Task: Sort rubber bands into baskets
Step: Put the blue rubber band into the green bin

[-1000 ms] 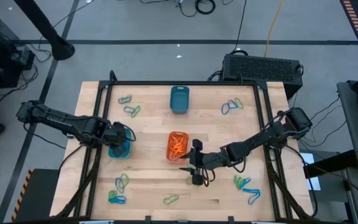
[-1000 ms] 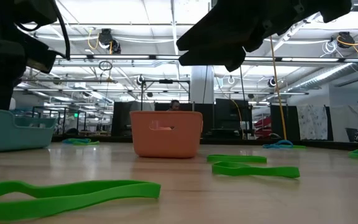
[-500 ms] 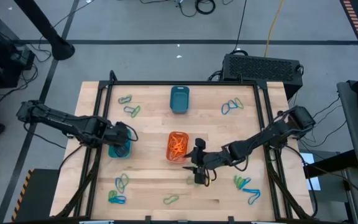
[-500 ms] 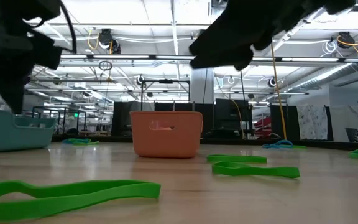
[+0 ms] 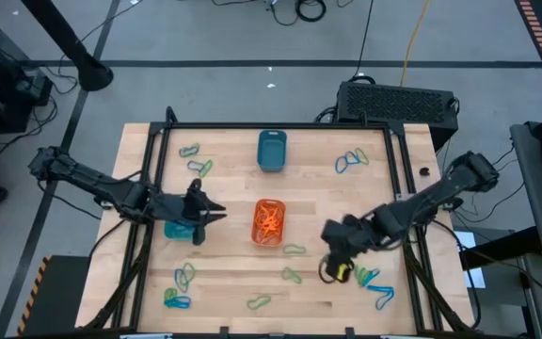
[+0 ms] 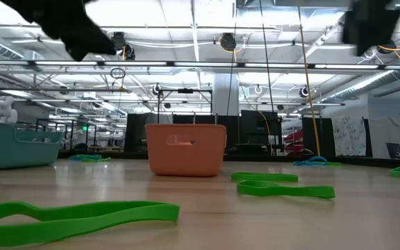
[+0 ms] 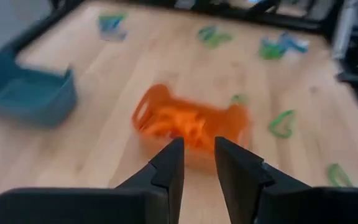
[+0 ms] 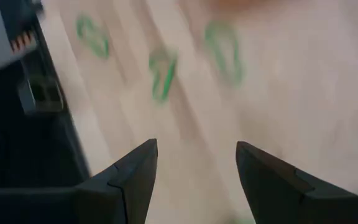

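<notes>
The orange basket (image 5: 269,222) holds several orange rubber bands and stands at the table's middle; it also shows in the low view (image 6: 186,149) and the left wrist view (image 7: 191,124). The turquoise basket (image 5: 179,229) stands to its left and the dark teal basket (image 5: 271,151) at the far edge. My left gripper (image 5: 215,215) is above the table between the turquoise and orange baskets, pointing at the orange one, slightly open and empty (image 7: 199,163). My right gripper (image 5: 331,269) is open and empty (image 8: 197,155) right of the orange basket, near loose green bands (image 5: 294,250).
Loose green and blue bands lie at the near left (image 5: 182,282), near right (image 5: 374,282), far left (image 5: 196,160) and far right (image 5: 351,160), with a single green one (image 5: 258,302) by the near edge. A black frame (image 5: 398,188) borders the table.
My left gripper has gone from above the turquoise basket toward the table's right, to the orange basket's side. My right gripper has drawn away from the orange basket toward the table's right and near edge, uncovering a green band on the table.
</notes>
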